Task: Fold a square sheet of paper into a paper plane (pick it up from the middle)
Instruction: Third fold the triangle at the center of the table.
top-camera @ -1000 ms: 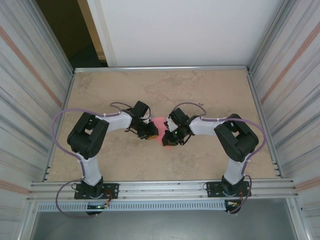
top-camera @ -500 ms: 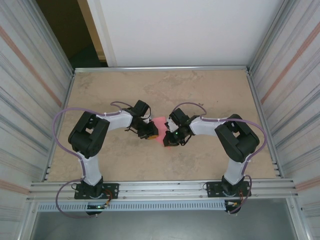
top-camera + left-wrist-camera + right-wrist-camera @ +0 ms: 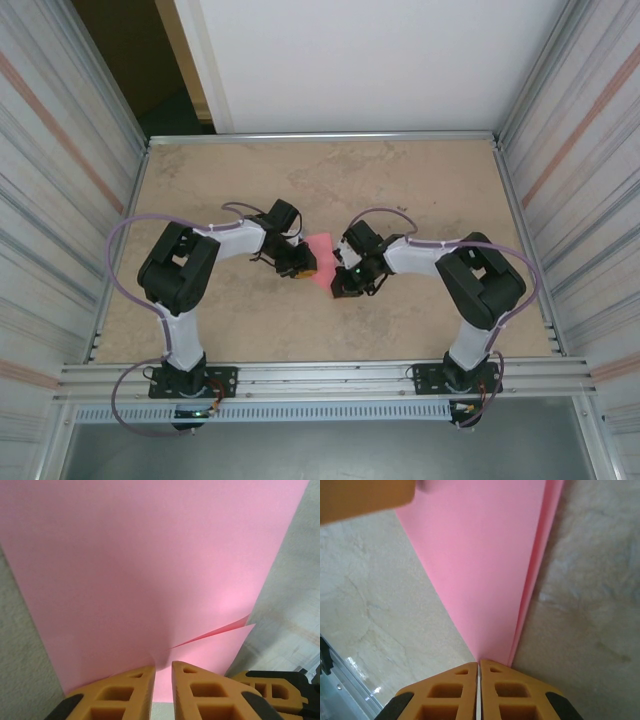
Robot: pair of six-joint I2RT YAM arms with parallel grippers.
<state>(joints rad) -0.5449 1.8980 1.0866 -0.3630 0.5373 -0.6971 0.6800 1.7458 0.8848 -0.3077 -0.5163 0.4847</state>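
From the top external view, the square sheet of paper [image 3: 320,246] lies mid-table [image 3: 430,180], caught between the two arms. The left gripper [image 3: 303,267] sits at its left edge and the right gripper [image 3: 344,279] at its near right corner. A patch of pink shows between them. It is not yet a slim dart, so most of the folding appears to lie ahead.

In the left wrist view, the sheet [image 3: 150,570] spreads away from the left gripper [image 3: 163,680]. The jaws are narrowed to a slit over the paper's near edge, apparently pressing on it. To the right of the jaws a second layer peels slightly apart, so at least one fold seems made, though not pressed flat.

In the right wrist view, the right gripper [image 3: 479,680] is closed tight on a pointed corner of the paper [image 3: 485,565], where two layers meet along the right edge. An orange finger [image 3: 365,495], probably the left arm's, sits at the paper's far left. The table beside the sheet is bare; the main hindrance is how closely the two grippers crowd it.
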